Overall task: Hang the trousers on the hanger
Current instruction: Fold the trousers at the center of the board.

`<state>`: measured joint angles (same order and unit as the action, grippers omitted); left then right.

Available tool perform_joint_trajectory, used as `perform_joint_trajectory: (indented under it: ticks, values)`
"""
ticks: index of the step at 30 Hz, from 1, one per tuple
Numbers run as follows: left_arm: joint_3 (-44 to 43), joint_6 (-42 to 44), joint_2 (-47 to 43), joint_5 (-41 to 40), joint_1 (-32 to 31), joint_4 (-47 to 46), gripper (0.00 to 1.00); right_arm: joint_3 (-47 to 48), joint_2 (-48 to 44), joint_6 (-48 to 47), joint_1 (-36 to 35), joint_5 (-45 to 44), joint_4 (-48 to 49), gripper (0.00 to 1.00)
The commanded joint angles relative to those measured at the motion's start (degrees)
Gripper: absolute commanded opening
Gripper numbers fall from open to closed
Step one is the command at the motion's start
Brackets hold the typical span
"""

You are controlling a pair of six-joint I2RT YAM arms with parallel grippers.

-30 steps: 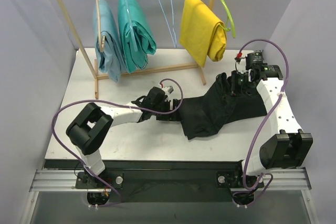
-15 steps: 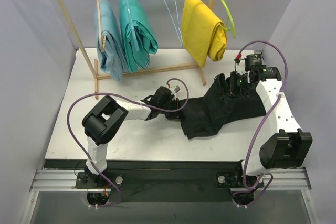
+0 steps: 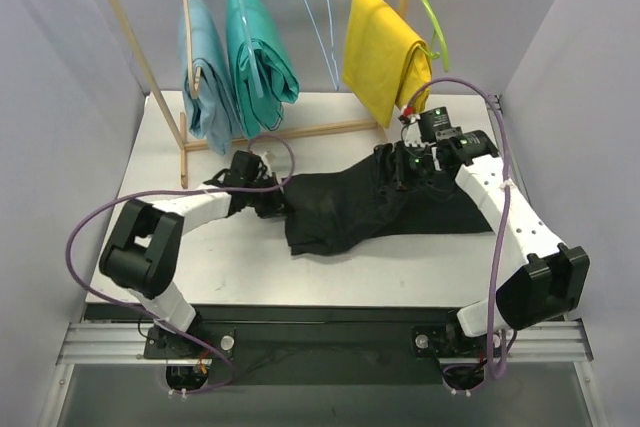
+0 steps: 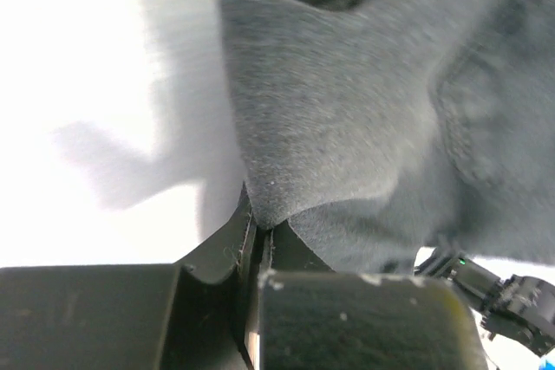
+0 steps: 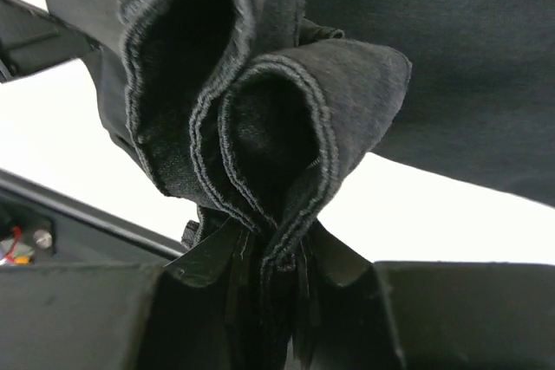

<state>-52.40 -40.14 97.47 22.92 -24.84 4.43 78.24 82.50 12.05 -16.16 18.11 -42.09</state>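
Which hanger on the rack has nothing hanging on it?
The thin light-blue wire hanger, between the teal garment and the yellow garment. It is bare wire, while every other hanger carries a folded garment.

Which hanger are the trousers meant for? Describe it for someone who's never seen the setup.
Look at the wooden rack standing at the back of the table. Between the teal garment and the yellow garment that hang from it, you will find the wire hanger. It is thin, light blue and the only hanger with nothing on it.
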Motion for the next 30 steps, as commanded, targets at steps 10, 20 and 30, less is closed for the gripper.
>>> perform_joint_trajectory:
  ticks: [10,20,30]
  values:
    - [6.6,8.8,-18.3,-8.9,17.6,25.9,0.79,16.3,5.0,8.2,-15.0,0.4,4.2,0.0]
    - [2.1,9.5,-16.6,-9.7,19.2,26.2,0.9,28.6,5.0,6.8,-17.0,0.5,4.5,0.0]
    - [0.6,8.7,-15.1,-9.4,18.5,23.7,0.9,23.0,1.9,7.1,-10.4,2.4,3.0,0.0]
